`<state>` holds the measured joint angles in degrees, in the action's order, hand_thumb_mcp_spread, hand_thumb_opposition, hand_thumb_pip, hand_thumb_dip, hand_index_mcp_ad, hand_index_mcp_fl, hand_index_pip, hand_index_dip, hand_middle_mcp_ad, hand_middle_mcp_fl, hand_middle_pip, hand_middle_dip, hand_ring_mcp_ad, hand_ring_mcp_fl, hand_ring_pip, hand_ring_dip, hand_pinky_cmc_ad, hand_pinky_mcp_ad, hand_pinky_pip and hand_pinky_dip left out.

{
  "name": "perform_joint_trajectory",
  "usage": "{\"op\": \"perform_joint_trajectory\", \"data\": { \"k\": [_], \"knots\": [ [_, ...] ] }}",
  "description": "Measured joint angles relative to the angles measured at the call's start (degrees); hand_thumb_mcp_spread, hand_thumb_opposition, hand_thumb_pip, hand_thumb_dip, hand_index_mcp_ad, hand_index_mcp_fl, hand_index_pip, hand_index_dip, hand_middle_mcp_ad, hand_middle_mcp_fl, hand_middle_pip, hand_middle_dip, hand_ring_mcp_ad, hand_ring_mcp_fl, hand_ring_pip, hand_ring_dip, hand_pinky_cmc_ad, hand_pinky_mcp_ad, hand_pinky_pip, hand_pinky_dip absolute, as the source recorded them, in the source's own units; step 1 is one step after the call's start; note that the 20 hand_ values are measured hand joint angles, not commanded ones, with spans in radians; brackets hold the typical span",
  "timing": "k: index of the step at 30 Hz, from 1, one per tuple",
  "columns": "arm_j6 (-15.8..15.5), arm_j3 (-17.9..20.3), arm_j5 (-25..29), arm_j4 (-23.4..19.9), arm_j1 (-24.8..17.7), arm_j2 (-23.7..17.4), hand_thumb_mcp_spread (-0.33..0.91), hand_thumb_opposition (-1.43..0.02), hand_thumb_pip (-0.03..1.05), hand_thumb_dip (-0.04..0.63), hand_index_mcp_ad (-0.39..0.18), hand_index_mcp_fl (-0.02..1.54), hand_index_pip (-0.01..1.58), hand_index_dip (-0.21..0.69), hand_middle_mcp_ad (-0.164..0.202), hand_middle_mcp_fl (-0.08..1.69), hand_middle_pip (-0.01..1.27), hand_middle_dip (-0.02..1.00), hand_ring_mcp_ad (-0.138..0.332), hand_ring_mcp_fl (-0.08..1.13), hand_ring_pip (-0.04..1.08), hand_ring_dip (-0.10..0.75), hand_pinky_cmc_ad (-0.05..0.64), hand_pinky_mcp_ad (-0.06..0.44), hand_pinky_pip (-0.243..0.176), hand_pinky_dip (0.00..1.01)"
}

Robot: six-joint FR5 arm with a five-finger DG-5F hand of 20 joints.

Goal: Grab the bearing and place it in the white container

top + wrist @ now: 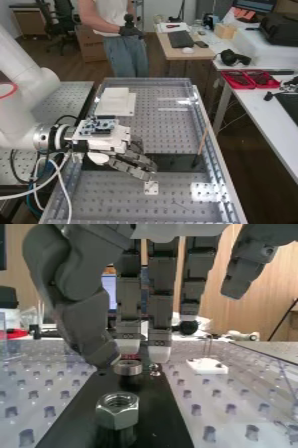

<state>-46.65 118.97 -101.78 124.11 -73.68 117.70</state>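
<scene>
A robotics lab, it seems: a white robot arm beside a perforated metal table.

From above its near end, a high camera looks slantwise down the bench; a wrist camera faces across it, low and close. The 2 views share the black strip and small white block.
</scene>
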Motion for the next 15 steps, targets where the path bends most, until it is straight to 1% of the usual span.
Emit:
{"op": "perform_joint_trajectory", "data": {
  "k": [3, 5, 8, 10, 13, 14, 15],
  "knots": [
    [-0.37, -0.13, 0.22, 0.18, -0.06, 0.1, 0.49, -0.84, 0.64, 0.298, -0.042, 0.36, 1.17, 0.086, 0.059, 0.67, 0.48, 0.64, 0.086, 0.31, 0.09, 0.482, 0.379, 0.293, -0.059, 0.18],
    [-0.45, -0.18, 0.4, 0.16, -0.07, 0.18, 0.49, -0.84, 0.64, 0.298, -0.042, 0.36, 1.17, 0.086, 0.059, 0.66, 0.48, 0.64, 0.086, 0.31, 0.1, 0.494, 0.384, 0.293, -0.059, 0.18],
    [-0.35, -0.21, 0.6, 0.02, -0.05, 0.27, 0.49, -0.84, 0.64, 0.298, -0.045, 0.36, 1.18, 0.086, 0.061, 0.67, 0.51, 0.64, 0.086, 0.35, 0.09, 0.501, 0.367, 0.293, -0.059, 0.18],
    [-0.3, -0.27, 0.64, 0.02, -0.03, 0.35, 0.49, -0.84, 0.64, 0.298, -0.045, 0.37, 1.18, 0.086, 0.058, 0.69, 0.53, 0.65, 0.087, 0.34, 0.1, 0.515, 0.365, 0.293, -0.058, 0.18],
    [-0.19, -0.28, 0.74, -0.06, -0.03, 0.42, 0.51, -0.84, 0.64, 0.298, -0.047, 0.37, 1.18, 0.086, 0.061, 0.69, 0.56, 0.65, 0.087, 0.36, 0.1, 0.515, 0.367, 0.293, -0.058, 0.18],
    [-0.05, -0.28, 0.77, -0.14, -0.04, 0.42, 0.51, -0.84, 0.64, 0.298, -0.044, 0.37, 1.18, 0.086, 0.061, 0.7, 0.57, 0.65, 0.087, 0.37, 0.1, 0.515, 0.367, 0.293, -0.047, 0.18],
    [-0.01, -0.28, 0.77, -0.16, -0.04, 0.42, 0.51, -0.84, 0.64, 0.298, -0.045, 0.37, 1.18, 0.086, 0.061, 0.7, 0.59, 0.65, 0.087, 0.37, 0.12, 0.524, 0.367, 0.293, -0.042, 0.18]
  ]
}}
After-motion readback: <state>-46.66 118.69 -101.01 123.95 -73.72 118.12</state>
